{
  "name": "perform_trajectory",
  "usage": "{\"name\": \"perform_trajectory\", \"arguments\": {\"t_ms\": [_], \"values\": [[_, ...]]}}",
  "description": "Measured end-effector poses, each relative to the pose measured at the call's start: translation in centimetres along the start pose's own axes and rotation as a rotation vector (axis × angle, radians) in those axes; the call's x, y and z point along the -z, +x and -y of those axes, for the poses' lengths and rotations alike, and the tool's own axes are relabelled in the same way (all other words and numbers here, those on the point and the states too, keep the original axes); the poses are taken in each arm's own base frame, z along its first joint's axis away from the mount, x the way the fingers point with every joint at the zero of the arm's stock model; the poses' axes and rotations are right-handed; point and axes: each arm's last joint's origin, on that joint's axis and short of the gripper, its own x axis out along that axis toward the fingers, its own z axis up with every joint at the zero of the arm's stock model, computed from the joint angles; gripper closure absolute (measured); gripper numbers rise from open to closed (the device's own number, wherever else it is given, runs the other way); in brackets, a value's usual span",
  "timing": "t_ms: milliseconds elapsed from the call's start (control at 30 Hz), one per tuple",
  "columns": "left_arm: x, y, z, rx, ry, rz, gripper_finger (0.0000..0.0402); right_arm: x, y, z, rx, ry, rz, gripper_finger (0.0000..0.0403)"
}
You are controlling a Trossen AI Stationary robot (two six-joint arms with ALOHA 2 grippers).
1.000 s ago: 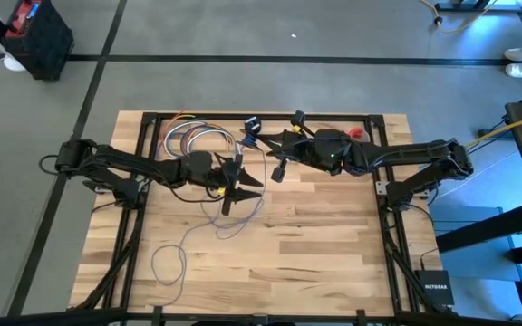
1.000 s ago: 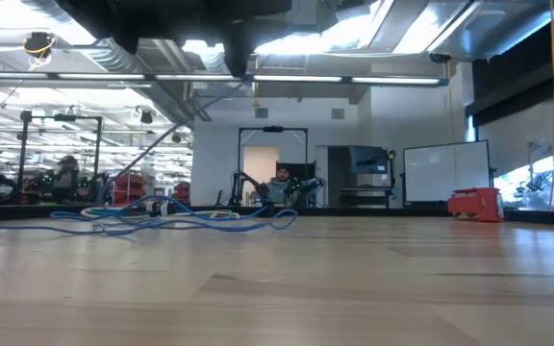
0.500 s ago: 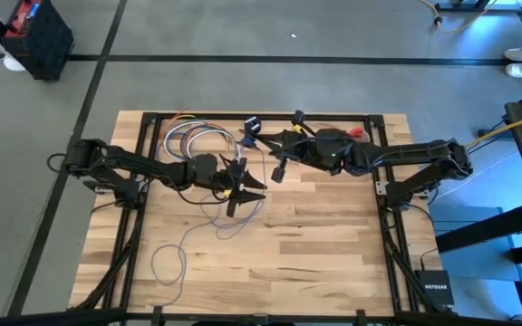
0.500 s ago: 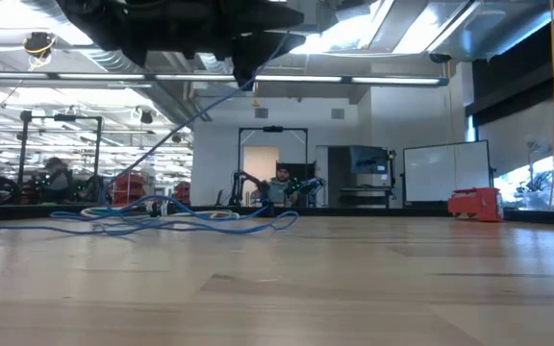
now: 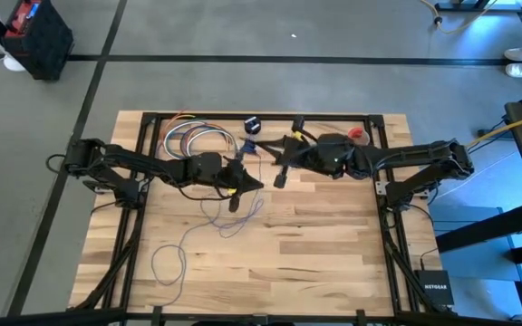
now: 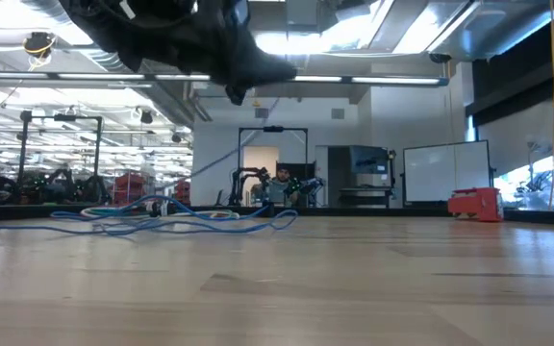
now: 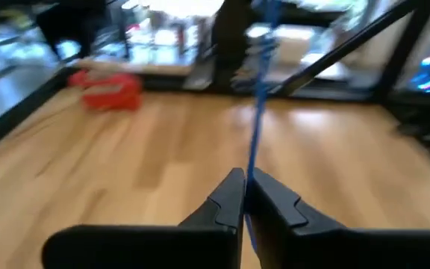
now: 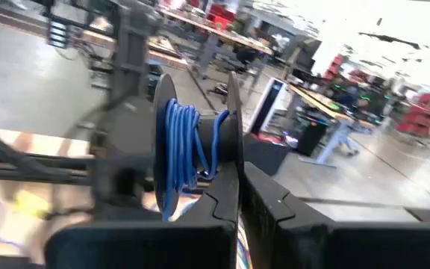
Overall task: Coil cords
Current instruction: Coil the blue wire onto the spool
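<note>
Over our pale wood desk (image 5: 315, 235), ringed by grey floor (image 5: 243, 81), the left gripper pinches closed on the cord (image 7: 256, 142), the right on the rim of its black spool.

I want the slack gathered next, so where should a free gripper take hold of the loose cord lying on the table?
Grip the cord on the loose loop at the table's near-left part, coming straight down from above: it lies flat and apart from the multicoloured wires, so fingers can straddle the thin strand there.

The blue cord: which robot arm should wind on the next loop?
Probably the left. The left gripper is shut on the cord, which runs up to the coil already wound on the black spool in the right gripper. The right just holds the coil.
</note>
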Motion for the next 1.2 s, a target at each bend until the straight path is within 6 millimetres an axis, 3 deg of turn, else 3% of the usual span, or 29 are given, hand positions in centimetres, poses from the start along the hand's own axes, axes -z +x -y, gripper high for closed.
{"name": "perform_trajectory", "arguments": {"t_ms": [267, 500, 967, 1200], "values": [[-0.2, -2.6, -0.9, -0.213, 0.025, -0.162, 0.0393, 0.7, -1.4, -2.9, -0.020, -0.083, -0.151, 0.0393], [-1.2, -5.8, -0.3, -0.216, 0.029, -0.234, 0.0396, 2.9, -1.8, -3.8, -0.001, -0.141, -0.366, 0.0393], [-2.8, -8.5, 0.3, -0.168, 0.008, -0.168, 0.0400, 8.1, 1.3, -6.5, -0.021, -0.270, -0.595, 0.0393], [-3.5, -7.4, 1.8, -0.036, -0.045, -0.064, 0.0400, 10.0, 3.5, -6.9, 0.078, -0.282, -0.608, 0.0393]]}}
